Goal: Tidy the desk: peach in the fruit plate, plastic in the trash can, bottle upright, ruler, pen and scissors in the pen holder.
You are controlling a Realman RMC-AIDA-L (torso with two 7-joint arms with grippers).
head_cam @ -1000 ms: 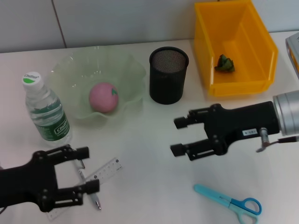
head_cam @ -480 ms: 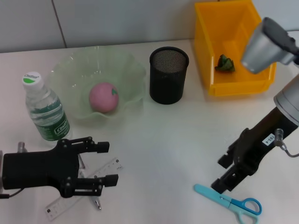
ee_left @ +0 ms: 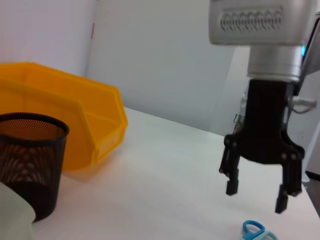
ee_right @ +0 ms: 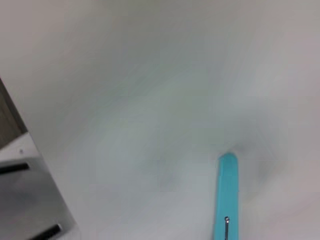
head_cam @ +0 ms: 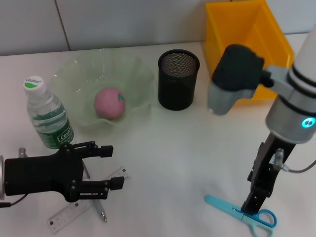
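- Three desk items remain out of the holder (head_cam: 178, 79): the scissors (head_cam: 242, 214), the ruler (head_cam: 84, 207) and the pen (head_cam: 98, 210).
- The scissors lie flat on the table (head_cam: 168, 163), well in front of the holder and off to its right, blades closed, ring handles away from it.
- I judge them light, stiff and a bit slick: plastic over thin metal, lying flush, so hard to get under. The thick part near the pivot, just ahead of the rings, looks the best place to pinch.
- The right gripper (head_cam: 253, 200) points straight down just over that spot, fingers apart in the left wrist view (ee_left: 256, 192), holding nothing.
- The left gripper (head_cam: 106, 167) hangs front-left of the holder, over the ruler and pen, fingers spread, empty.
- The peach (head_cam: 110, 102) sits in the plate (head_cam: 138, 74) left of the holder; the bottle (head_cam: 48, 121) stands upright left of the plate.
- The bin (head_cam: 232, 29) stands right of the holder; the right arm's elbow hides part of it.
- Nothing lies between scissors and holder.
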